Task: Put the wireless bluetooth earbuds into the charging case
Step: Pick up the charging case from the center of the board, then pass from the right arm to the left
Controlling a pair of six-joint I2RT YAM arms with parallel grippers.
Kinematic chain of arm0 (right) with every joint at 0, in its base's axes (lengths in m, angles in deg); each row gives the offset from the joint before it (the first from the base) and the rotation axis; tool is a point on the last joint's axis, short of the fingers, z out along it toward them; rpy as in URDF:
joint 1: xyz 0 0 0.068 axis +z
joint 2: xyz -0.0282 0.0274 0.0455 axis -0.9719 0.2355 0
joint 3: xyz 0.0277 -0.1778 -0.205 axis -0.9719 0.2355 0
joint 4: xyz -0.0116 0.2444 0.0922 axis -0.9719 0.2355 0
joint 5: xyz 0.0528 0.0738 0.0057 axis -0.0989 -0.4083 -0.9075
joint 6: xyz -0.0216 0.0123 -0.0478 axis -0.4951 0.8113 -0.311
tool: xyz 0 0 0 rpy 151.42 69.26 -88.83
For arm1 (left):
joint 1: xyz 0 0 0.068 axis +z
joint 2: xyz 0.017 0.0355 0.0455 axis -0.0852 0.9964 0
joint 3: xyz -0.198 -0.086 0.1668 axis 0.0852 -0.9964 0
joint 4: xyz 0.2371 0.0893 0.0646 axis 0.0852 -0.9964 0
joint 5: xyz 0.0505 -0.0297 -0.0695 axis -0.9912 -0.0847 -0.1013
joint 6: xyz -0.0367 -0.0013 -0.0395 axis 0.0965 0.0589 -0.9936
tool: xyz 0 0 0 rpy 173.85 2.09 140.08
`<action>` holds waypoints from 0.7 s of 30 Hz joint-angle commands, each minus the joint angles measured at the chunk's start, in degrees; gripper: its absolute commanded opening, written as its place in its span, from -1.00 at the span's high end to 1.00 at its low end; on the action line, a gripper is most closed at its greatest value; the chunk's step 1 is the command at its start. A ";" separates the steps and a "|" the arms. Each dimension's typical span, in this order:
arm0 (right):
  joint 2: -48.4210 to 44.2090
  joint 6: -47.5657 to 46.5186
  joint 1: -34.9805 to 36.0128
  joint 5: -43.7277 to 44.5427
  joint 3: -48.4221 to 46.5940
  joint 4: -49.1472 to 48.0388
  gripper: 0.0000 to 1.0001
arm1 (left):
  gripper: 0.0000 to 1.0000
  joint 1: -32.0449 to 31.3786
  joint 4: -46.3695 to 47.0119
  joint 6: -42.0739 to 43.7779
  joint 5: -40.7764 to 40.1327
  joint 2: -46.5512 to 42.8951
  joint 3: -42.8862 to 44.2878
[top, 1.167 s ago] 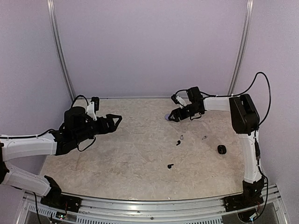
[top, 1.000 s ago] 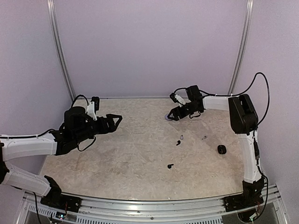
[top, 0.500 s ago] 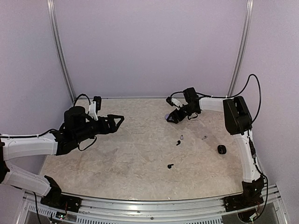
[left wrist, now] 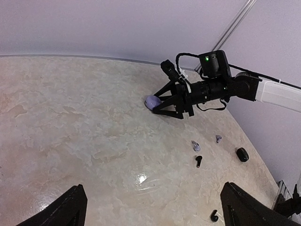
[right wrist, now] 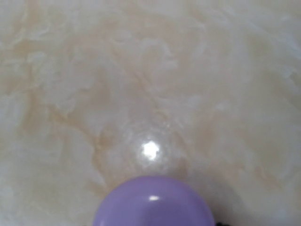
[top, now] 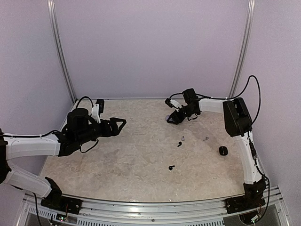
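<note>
Tiny stemmed black earbuds (top: 179, 144), pale earbuds (top: 182, 139) lie loose; left tool (top: 121, 123) wide, right tool (top: 170, 119) apart.

The table (top: 131, 160) has a beige, marbled top with cloudy pale veins. A plain lilac back wall (top: 150, 47) rises from the table's far edge. A matching left side wall (top: 23, 70) and right side wall (top: 282, 70) close in the table's flanks. A slim left metal post (top: 60, 52) and a right metal post (top: 241, 47) stand at the table's far corners. A ribbed aluminium rail (top: 150, 209) runs along the table's near edge. Light leaves a small bright glare (left wrist: 141, 178) on the table's top.
</note>
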 commanded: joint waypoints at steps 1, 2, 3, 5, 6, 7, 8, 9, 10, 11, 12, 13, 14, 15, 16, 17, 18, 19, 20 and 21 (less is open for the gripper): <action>1.44 -1.11 0.53 -1.51 -0.75 2.36 -0.10 | -0.98 -0.23 0.61 1.62 -0.15 0.52 0.92; 0.91 -1.11 0.68 -1.50 -0.25 2.26 -0.07 | -0.98 -0.25 0.55 1.64 -0.64 0.42 0.88; 0.21 -1.19 0.85 -1.42 0.65 2.17 -0.03 | -0.98 -0.27 0.64 1.52 -1.48 0.33 0.83; -1.49 -1.27 1.38 -1.56 2.45 1.92 0.06 | -0.98 -0.59 1.62 1.93 -2.80 0.17 0.20; -2.51 -1.19 1.78 -1.46 3.35 1.97 0.09 | -0.98 -1.06 2.16 2.76 -4.86 0.07 -0.37; -3.47 -0.84 2.21 -1.49 4.14 2.27 0.11 | -0.98 -1.55 2.94 3.84 -6.14 -0.24 -0.93; -4.63 0.05 2.50 -1.58 5.13 2.50 0.11 | -0.98 -2.27 3.78 5.39 -7.48 -0.62 -1.54; -5.78 1.16 2.87 -1.74 6.37 2.55 0.12 | -0.98 -3.09 4.65 7.12 -8.66 -1.22 -2.12; -7.27 2.79 2.99 -2.38 7.78 2.65 0.13 | -0.98 -4.13 5.39 9.17 -10.05 -1.73 -2.74; -8.81 4.55 3.17 -3.65 9.49 2.63 0.13 | -0.98 -5.15 6.11 11.29 -11.45 -2.52 -3.41; -10.38 6.30 3.28 -5.64 11.16 2.64 0.14 | -0.98 -6.09 6.89 13.54 -12.36 -2.95 -4.08; -12.20 8.06 3.37 -6.95 13.32 2.45 0.15 | -0.98 -6.89 7.34 15.84 -13.05 -3.31 -4.55; -13.96 9.20 3.58 -8.02 15.43 2.43 0.16 | -0.98 -7.51 7.48 17.78 -13.47 -3.57 -4.90; -16.18 10.95 3.82 -8.62 17.70 2.13 0.16 | -0.98 -7.98 7.32 20.52 -12.95 -3.80 -5.08; -18.34 12.24 4.00 -9.21 20.15 1.65 0.17 | -0.98 -8.39 6.85 22.87 -11.61 -3.82 -5.10; -20.42 13.02 4.24 -10.28 22.42 1.01 0.17 | -0.98 -8.94 6.36 24.78 -10.85 -3.76 -5.22; -23.05 14.60 4.58 -11.41 25.27 0.53 0.17 | -0.98 -9.57 6.51 26.65 -10.50 -3.58 -5.56; -24.78 15.75 4.79 -12.18 26.90 0.54 0.17 | -0.98 -10.19 6.59 29.00 -9.22 -3.36 -5.89; -26.43 17.01 5.05 -13.02 28.61 0.19 0.18 | -0.98 -11.10 6.37 31.40 -8.12 -3.12 -6.19; -28.13 18.30 5.35 -14.36 30.59 -0.33 0.19 | -0.98 -12.19 6.10 33.75 -7.86 -2.72 -6.39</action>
